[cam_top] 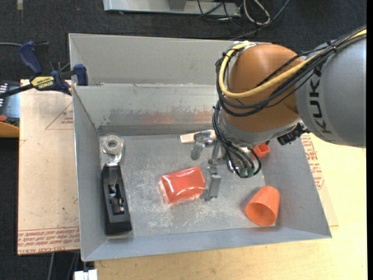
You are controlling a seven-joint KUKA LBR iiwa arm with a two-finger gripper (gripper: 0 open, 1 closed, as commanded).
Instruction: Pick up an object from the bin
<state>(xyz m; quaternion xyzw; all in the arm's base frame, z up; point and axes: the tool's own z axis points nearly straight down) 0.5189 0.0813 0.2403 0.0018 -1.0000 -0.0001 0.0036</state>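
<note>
My gripper point(206, 164) hangs over the middle of the bin floor, open, its two grey fingers spread apart. A red soft packet point(182, 185) lies flat just to its left, and the nearer finger point(213, 184) stands against the packet's right end. The farther finger point(199, 144) is over bare floor just beyond the packet's far right corner. Nothing is held between the fingers. An orange cone-shaped cup point(263, 205) lies on its side to the right of the gripper, near the front wall.
A black tape dispenser point(115, 200) lies along the left wall, with a clear round tape roll point(111, 146) at its far end. A small beige strip point(187, 137) lies near the back wall. A small orange piece point(261, 150) peeks out beneath the arm.
</note>
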